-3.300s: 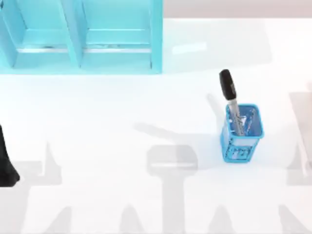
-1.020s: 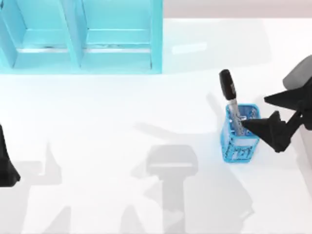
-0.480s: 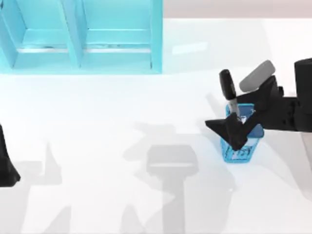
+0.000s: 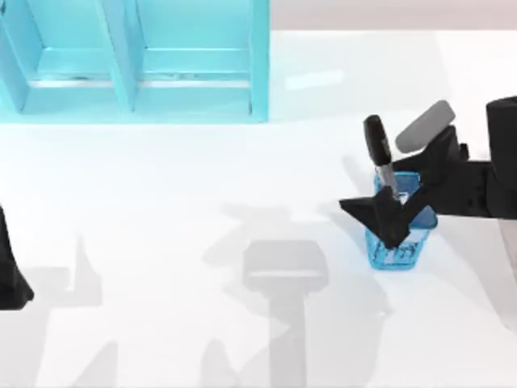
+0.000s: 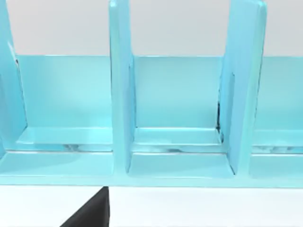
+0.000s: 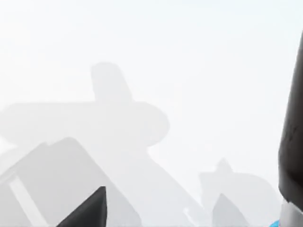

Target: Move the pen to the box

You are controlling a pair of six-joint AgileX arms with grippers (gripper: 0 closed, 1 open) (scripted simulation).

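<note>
Little has shifted in half a second: the right gripper (image 4: pixel 393 202) is still spread open around the pen (image 4: pixel 380 158) in the blue mesh cup (image 4: pixel 397 246), far right.

Blue box (image 5: pixel 180 118) dividers — black fingertip (image 5: pixel 92 215)

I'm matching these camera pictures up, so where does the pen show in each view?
Top view: the pen stands tilted in the blue mesh cup, right of the table's middle.
Left wrist view: faces the box and its compartments, away from the pen.
Right wrist view: the pen is close up, black cap above silver barrel.
Shared landmark: the box, in the top and left wrist views.
</note>
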